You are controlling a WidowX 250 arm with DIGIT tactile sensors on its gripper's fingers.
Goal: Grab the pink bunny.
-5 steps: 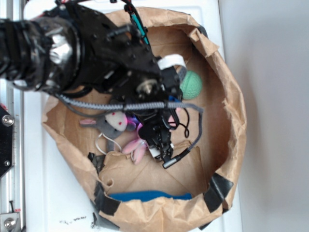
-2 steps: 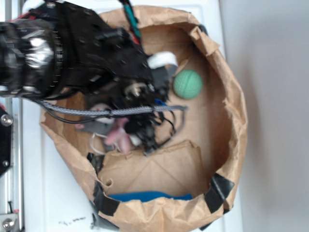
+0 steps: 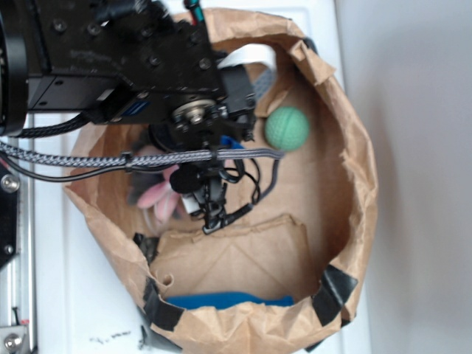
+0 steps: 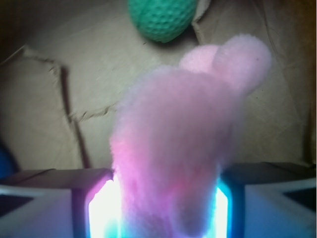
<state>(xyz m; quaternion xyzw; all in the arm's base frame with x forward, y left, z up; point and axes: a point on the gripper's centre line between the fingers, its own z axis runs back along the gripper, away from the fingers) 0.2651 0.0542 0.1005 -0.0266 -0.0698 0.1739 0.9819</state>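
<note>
Lifting clear of the bag floor, the tool (image 4: 166, 198) is clenched on the pink bunny (image 4: 178, 148), whose plush body fills the gap between the two pads in the wrist view (glowing pink where the tool's light strikes it). One second ago the bunny lay on the brown paper at lower centre of the exterior view, beside the grey plush; at 0.4 s the tool had closed over it; now the pink bunny (image 3: 164, 198) hangs at centre left of the frame, under the black arm (image 3: 125, 59), and the arm has shifted towards the upper left. The grey plush is now partly hidden beneath the arm and cables. The green ball (image 3: 286, 128) rests untouched at upper centre right of the paper bag (image 3: 354, 184), and in the wrist view sits well beyond the bunny at top centre. Judged from this, the grab is achieved; what remains is holding the soft body without slippage.
</note>
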